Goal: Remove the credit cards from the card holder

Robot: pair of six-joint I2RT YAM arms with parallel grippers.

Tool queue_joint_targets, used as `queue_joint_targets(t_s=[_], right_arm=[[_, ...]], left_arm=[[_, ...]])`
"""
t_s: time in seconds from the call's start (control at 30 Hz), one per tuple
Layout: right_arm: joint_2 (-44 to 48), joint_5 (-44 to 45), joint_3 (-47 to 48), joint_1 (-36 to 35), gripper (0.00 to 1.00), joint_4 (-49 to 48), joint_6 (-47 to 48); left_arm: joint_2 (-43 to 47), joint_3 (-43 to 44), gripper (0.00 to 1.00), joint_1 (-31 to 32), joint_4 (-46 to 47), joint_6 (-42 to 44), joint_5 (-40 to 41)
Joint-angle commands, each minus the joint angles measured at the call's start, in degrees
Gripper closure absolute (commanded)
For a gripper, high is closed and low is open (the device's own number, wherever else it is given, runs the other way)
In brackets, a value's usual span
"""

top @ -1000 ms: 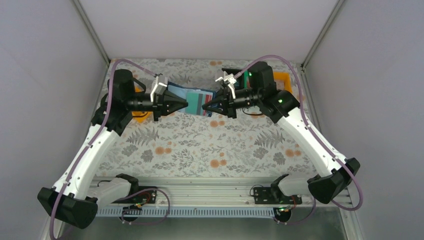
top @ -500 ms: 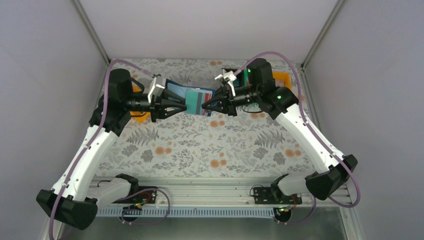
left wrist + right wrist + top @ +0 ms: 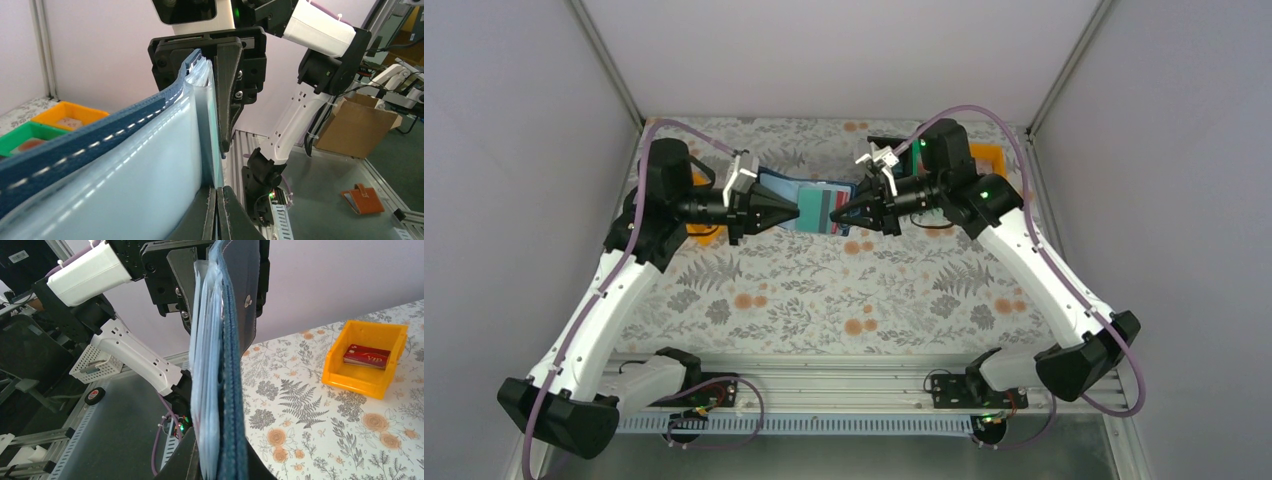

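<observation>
Left hand (image 3: 796, 211) pinched shut on card holder (image 3: 774, 183) | right hand (image 3: 833, 213) clamps opposite edge

The card holder (image 3: 231, 390) is stitched navy cloth with glossy clear plastic sleeves (image 3: 150, 165).

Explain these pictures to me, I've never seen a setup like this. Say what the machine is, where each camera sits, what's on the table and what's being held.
These are two robot arms bolted at the table's near edge, each ending in a two-finger gripper. The wide picture comes from a fixed camera above and behind them. The other two come from a camera on each wrist, looking along its own fingers. The table has a floral cover. On it an orange bin holds a red card. The left gripper and right gripper are both shut on opposite edges of the card holder, a navy wallet held up between them. Credit cards show in its slots.
</observation>
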State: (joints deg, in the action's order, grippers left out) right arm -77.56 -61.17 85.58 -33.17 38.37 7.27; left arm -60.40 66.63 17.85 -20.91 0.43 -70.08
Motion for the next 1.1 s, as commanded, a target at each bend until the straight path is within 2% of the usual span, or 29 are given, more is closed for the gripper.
queue_joint_targets(t_s=[0.0, 0.23, 0.4, 0.57, 0.7, 0.8, 1.07], right_arm=[[2.6, 0.9, -0.4, 2.6, 0.96, 4.0, 2.1], [3.6, 0.4, -0.4, 3.1, 0.91, 4.2, 1.3], [2.3, -1.8, -0.1, 2.8, 0.92, 2.3, -0.1], [1.1, -1.2, 0.4, 2.2, 0.92, 1.3, -1.3], [-0.9, -0.3, 2.1, 0.2, 0.92, 1.9, -0.9], [-1.4, -0.2, 3.2, -1.4, 0.92, 2.2, 0.1], [-2.6, -0.1, 3.7, -3.3, 0.92, -0.2, -0.1]], left_arm=[[0.8, 1.3, 0.98, -0.6, -0.9, 1.5, -2.2], [1.0, 0.9, 0.98, -0.6, -0.5, 1.5, -2.3], [0.7, -0.4, 0.97, 0.6, 2.0, -0.2, -0.6], [0.2, 0.9, 0.76, 2.3, 3.2, -0.8, -0.9], [-0.7, 1.0, 0.63, 2.5, 3.8, -2.8, 3.2], [-1.1, 0.2, 0.62, 2.4, 4.1, -4.5, 6.3], [-1.1, -1.3, 0.61, 3.1, 6.3, -5.1, 5.0]])
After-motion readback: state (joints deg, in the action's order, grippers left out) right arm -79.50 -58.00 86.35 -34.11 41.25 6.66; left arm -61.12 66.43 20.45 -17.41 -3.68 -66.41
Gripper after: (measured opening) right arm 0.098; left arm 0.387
